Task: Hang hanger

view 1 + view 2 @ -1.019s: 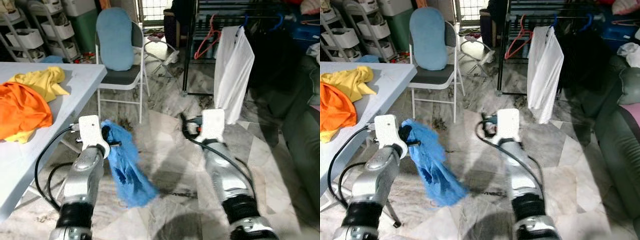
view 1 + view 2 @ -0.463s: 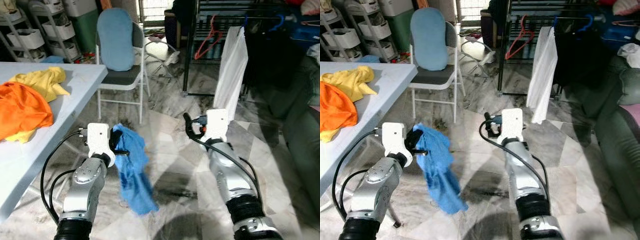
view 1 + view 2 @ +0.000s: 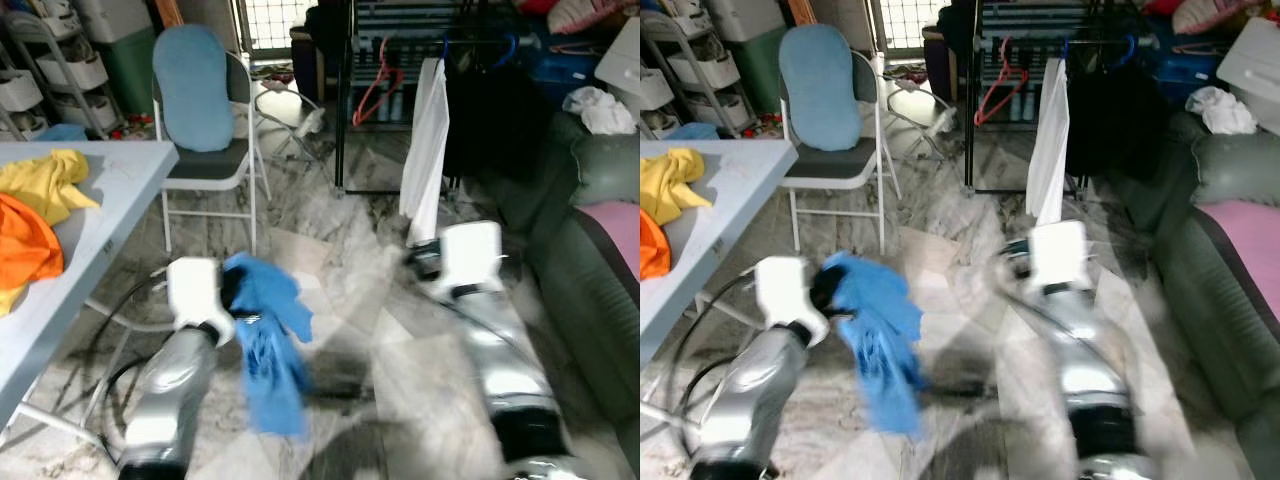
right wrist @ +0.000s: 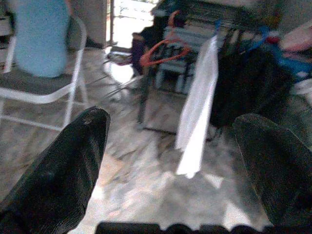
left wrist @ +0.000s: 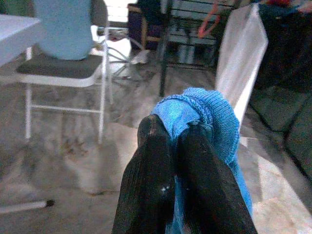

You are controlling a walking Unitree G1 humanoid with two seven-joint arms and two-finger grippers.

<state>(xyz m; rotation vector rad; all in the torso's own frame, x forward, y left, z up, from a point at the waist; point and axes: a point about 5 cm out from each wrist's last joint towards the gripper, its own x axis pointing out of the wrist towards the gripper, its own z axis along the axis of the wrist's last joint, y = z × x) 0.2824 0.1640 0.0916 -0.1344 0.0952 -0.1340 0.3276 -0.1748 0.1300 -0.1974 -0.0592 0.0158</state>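
Note:
My left gripper (image 3: pixel 232 296) is shut on a blue knitted garment (image 3: pixel 268 345) that hangs from it over the floor; in the left wrist view the black fingers (image 5: pixel 156 161) pinch its bunched top (image 5: pixel 207 109). My right gripper (image 4: pixel 175 129) is open and holds nothing, with its fingers (image 4: pixel 83 146) spread wide. Ahead stands a dark clothes rack (image 3: pixel 345 100). On it hang a red hanger (image 3: pixel 375 85), a white garment (image 3: pixel 425 140), a blue hanger (image 3: pixel 480 45) and a black garment (image 3: pixel 490 120). The picture is blurred.
A white folding chair with a blue cushion (image 3: pixel 195 95) stands left of the rack. The grey table (image 3: pixel 95 220) on my left carries yellow (image 3: pixel 40 180) and orange (image 3: pixel 20 245) clothes. A dark green sofa (image 3: pixel 590 250) lines the right side. Storage shelves (image 3: pixel 55 70) stand at the back left.
The whole view has swung to the right and blurred, so the camera has moved; the sofa shows more and the table less. The blue garment stays in my left gripper.

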